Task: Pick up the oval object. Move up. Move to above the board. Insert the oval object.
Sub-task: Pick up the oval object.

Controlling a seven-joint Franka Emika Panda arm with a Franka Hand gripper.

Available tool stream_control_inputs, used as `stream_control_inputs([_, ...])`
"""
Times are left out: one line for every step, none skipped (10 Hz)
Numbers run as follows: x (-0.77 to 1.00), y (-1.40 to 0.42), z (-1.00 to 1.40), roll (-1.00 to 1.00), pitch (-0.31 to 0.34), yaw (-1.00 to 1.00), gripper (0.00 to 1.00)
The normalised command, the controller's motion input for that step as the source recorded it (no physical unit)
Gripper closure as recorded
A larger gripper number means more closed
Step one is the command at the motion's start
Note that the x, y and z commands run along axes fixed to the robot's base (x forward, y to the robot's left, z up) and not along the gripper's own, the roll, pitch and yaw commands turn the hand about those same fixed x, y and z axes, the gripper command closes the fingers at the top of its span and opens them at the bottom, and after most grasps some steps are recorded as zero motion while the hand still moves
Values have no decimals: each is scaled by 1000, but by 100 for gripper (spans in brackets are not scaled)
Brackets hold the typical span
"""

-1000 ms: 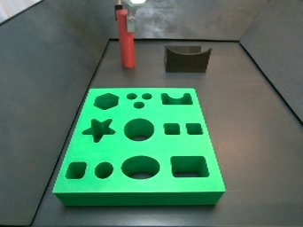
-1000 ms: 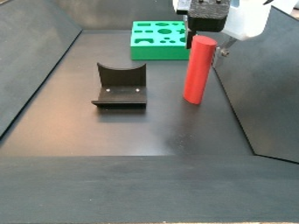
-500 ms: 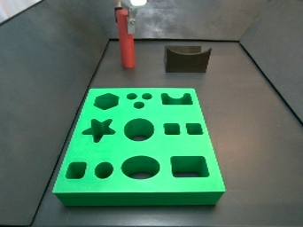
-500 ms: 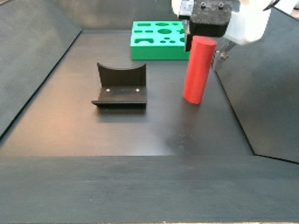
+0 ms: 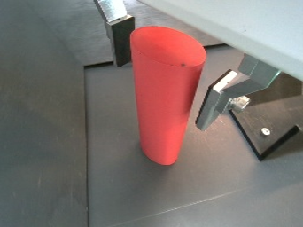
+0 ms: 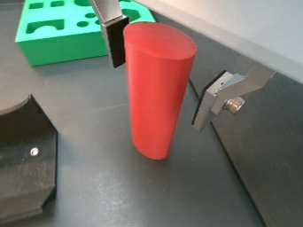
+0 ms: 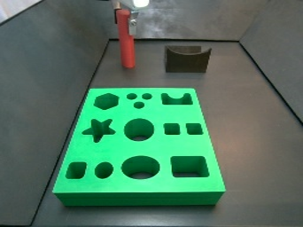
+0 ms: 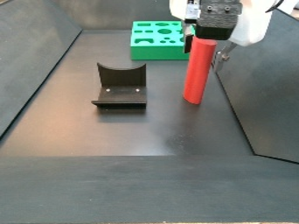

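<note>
Fingers [image 5: 225,99] — spread, one either side of the peg's [image 5: 165,93] top, gaps visible in both wrist views, no grip yet. Gripper [image 8: 211,33] — we note it lower over the peg than a second ago, so we judge closing comes next. Peg — upright on the floor beside the fixture [image 8: 119,86], far from the board [image 7: 140,146].

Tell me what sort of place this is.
Probably a lab test cell for robot peg fitting. A dark walled floor holds only a green board of shaped holes, a fixture and a standing red peg, with the gripper open around the peg's top.
</note>
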Motion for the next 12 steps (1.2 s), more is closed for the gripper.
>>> stream_control_inputs([0, 0, 0, 0, 0, 0, 0])
stream_control_inputs([0, 0, 0, 0, 0, 0, 100])
stream_control_inputs([0, 0, 0, 0, 0, 0, 100])
stream_control_inputs([0, 0, 0, 0, 0, 0, 100])
stream_control_inputs([0, 0, 0, 0, 0, 0, 100])
stream_control_inputs([0, 0, 0, 0, 0, 0, 100])
stream_control_inputs([0, 0, 0, 0, 0, 0, 100])
stream_control_inputs([0, 0, 0, 0, 0, 0, 100])
stream_control_inputs([0, 0, 0, 0, 0, 0, 100])
stream_control_inputs([0, 0, 0, 0, 0, 0, 100])
stream_control_inputs([0, 0, 0, 0, 0, 0, 100])
stream_control_inputs([0, 0, 0, 0, 0, 0, 100])
